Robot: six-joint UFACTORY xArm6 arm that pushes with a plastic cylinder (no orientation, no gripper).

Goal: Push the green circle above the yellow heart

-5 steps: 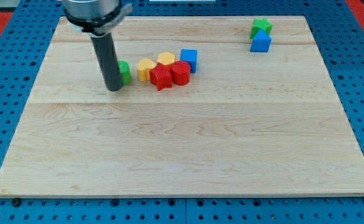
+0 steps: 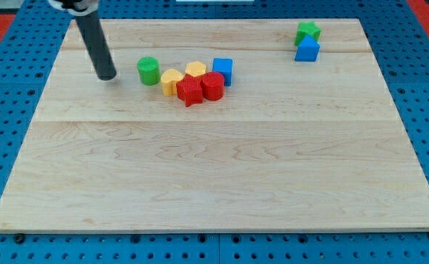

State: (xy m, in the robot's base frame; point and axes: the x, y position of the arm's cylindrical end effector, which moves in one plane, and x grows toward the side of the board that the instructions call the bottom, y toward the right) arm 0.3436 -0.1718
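- Camera view: my tip [image 2: 107, 75] sits on the counter [image 2: 214, 169], off to the view's left of the green circle [image 2: 149, 70], not touching.
- Green circle is just left of the yellow heart [image 2: 171, 81], at the cluster's left end.
- No jaws here, just a rod.

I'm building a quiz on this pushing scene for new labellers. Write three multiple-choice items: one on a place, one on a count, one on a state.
1. Where is my tip relative to the green circle?
A. to the view's left of it
B. to the view's right of it
C. resting on top of it

2. How many blue blocks are on the board?
A. one
B. two
C. three

3. Is my tip touching the green circle?
A. yes, pressed against it
B. no, bare wood shows between them
C. it is hidden

Key: 1 A, the rod stands left of the circle; 2 B, a blue cube by the cluster and a blue block near the top right; 3 B, a gap is visible.
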